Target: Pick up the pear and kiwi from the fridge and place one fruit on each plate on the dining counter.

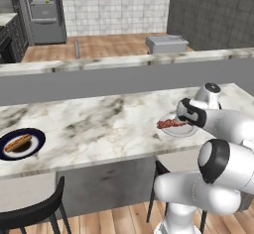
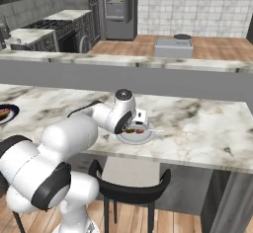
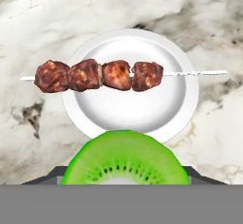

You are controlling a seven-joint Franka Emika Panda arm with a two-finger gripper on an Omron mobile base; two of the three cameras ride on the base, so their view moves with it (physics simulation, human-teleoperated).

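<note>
the gripper [image 3: 124, 182] is clamped on the kiwi [image 3: 124, 159], whose glossy lime cut face with dark seeds fronts the hand view, above a round white plate [image 3: 180, 99] bearing a meat skewer [image 3: 99, 75] on the veined marble dining counter [image 1: 99, 124].

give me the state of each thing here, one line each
kiwi: held in the gripper, above the near rim of the white plate
gripper: shut on the kiwi
white plate: on the dining counter, a meat skewer lying across it
dark-rimmed plate: on the counter to the arm's left, a hot dog on it
chair: tucked under the counter
</note>
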